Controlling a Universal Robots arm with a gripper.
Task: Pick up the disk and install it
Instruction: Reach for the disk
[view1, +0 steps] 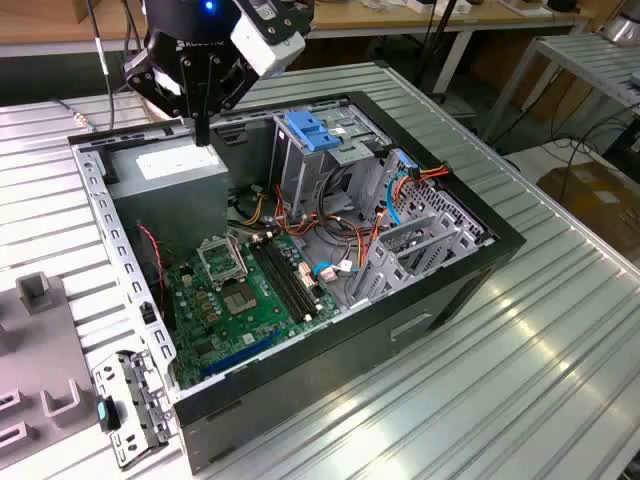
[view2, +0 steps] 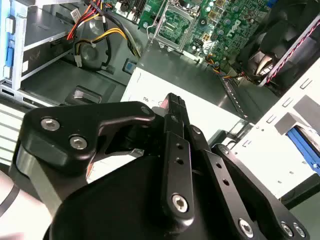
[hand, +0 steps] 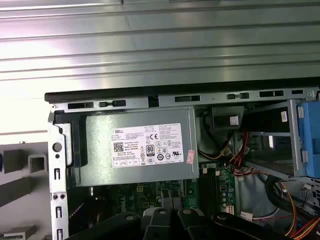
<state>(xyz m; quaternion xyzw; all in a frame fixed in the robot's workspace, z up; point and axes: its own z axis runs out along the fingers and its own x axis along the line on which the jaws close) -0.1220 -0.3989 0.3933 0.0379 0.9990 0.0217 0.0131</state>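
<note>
The disk is at the right edge of the second wrist view. My gripper (view1: 203, 133) hangs just above the grey power-supply box (view1: 172, 165) in the back corner of the open computer case (view1: 400, 325), toward the exterior view's left. Its two black fingers (view2: 173, 104) are pressed together with nothing between them, the tips pointing at the box's white sticker (hand: 146, 145). The gripper's black links (hand: 165, 225) show along one edge of the first wrist view. The tall grey drive cage with a blue latch (view1: 312, 135) stands in the case beside the box.
The green motherboard (view1: 240, 290) lies on the case floor with red, yellow and blue cables (view1: 390, 200) beside it. The case sits on a ribbed metal table (view1: 540, 380). Grey fixture blocks (view1: 35, 290) and a loose metal bracket (view1: 125, 405) lie at the exterior view's left.
</note>
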